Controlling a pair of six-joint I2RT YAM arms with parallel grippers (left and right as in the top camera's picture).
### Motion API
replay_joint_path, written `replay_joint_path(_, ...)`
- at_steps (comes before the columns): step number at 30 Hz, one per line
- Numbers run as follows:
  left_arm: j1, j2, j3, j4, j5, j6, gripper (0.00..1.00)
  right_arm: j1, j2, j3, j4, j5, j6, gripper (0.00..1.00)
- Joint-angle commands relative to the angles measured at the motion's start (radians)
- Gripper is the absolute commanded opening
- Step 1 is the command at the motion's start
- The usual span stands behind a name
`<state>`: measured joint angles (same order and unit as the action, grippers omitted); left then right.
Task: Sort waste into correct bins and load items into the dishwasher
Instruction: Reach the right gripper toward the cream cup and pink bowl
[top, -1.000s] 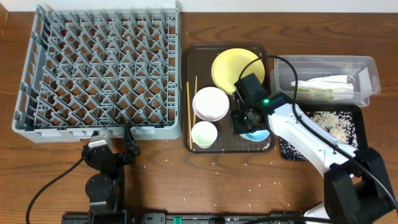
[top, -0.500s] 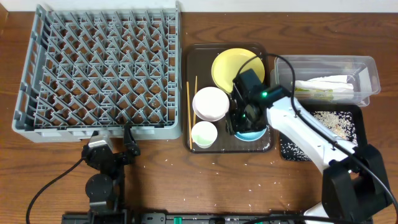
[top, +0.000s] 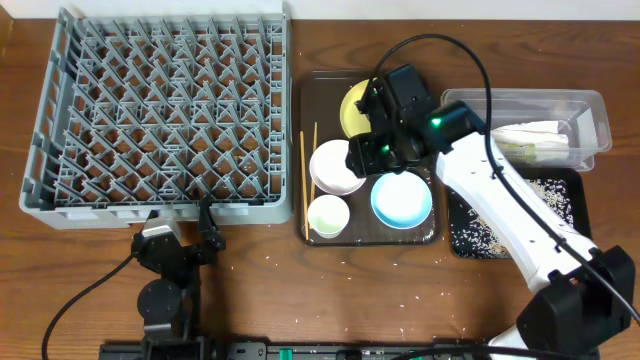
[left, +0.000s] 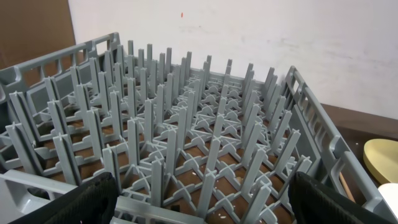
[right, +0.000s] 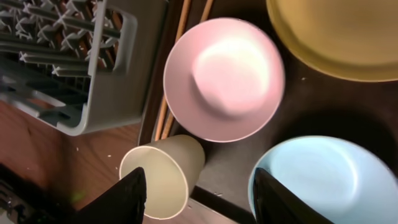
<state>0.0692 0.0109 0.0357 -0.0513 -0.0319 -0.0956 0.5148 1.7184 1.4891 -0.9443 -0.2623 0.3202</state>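
The dishes sit together on the brown tray (top: 322, 84) in the middle of the counter (top: 300, 290). The yellow plate (top: 356, 108) is at the far end, with the white bowl (top: 338, 166) and the blue bowl (top: 402, 199) side by side in front of it. The cup (top: 327, 216) is just beside the white bowl, at the tray's near left corner. The chopsticks (top: 303, 180) lie lengthwise along the tray's left edge, between the bowls and the rack (top: 40, 130), which stands left of the tray.

To the right we see the clear tub (top: 598, 120) holding the napkin (top: 528, 129) and the wrapper (top: 515, 151). In front of it is the black tray (top: 572, 225), strewn with rice (top: 540, 192); a few grains dot the counter too.

The right jaws hang over the spot where plate and white bowl meet — spread apart, grasping nothing, with the cup and blue bowl showing below them in the wrist view. The left jaws rest at the rack's near wall — released wide and empty, facing across the pegs.
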Motion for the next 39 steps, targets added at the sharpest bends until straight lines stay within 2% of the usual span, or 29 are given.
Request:
replay_joint_path(1, 0.003, -0.005, -0.032, -0.018, -0.005, 0.016, 0.88, 0.047, 0.058, 0.009, -0.002, -0.016, 0.039, 0.52)
replay_joint_path(6, 0.003, -0.005, -0.032, -0.018, -0.005, 0.016, 0.88, 0.097, 0.133, 0.009, -0.037, -0.019, 0.042, 0.48)
replay_joint_path(9, 0.003, -0.005, -0.032, -0.018, -0.005, 0.016, 0.88, 0.112, 0.177, 0.008, -0.071, -0.019, 0.042, 0.41)
replay_joint_path(11, 0.003, -0.005, -0.032, -0.018, -0.005, 0.017, 0.88, 0.117, 0.206, 0.008, -0.087, -0.019, 0.042, 0.34)
replay_joint_path(14, 0.003, -0.005, -0.032, -0.018, -0.005, 0.016, 0.88, 0.117, 0.233, 0.008, -0.095, -0.019, 0.042, 0.17)
replay_joint_path(16, 0.003, -0.005, -0.032, -0.018, -0.005, 0.016, 0.88, 0.117, 0.241, 0.008, -0.095, -0.019, 0.037, 0.11)
replay_joint_path(26, 0.003, -0.005, -0.032, -0.018, -0.005, 0.017, 0.88, 0.138, 0.262, -0.001, -0.081, 0.004, 0.034, 0.15)
replay_joint_path(29, 0.003, -0.005, -0.032, -0.018, -0.005, 0.016, 0.88, 0.142, 0.263, -0.001, -0.083, 0.004, 0.015, 0.2)
replay_joint_path(32, 0.004, -0.005, -0.032, -0.018, -0.005, 0.016, 0.88, 0.144, 0.263, -0.001, -0.091, 0.011, 0.015, 0.21)
replay_joint_path(34, 0.003, -0.005, -0.032, -0.018, -0.005, 0.017, 0.88, 0.146, 0.263, -0.001, -0.095, 0.011, 0.015, 0.15)
replay_joint_path(36, 0.003, -0.005, -0.032, -0.018, -0.005, 0.016, 0.88, 0.148, 0.263, -0.001, -0.097, 0.012, 0.015, 0.01)
replay_joint_path(39, 0.003, -0.005, -0.032, -0.018, -0.005, 0.016, 0.88, 0.148, 0.263, -0.001, -0.102, 0.018, 0.014, 0.01)
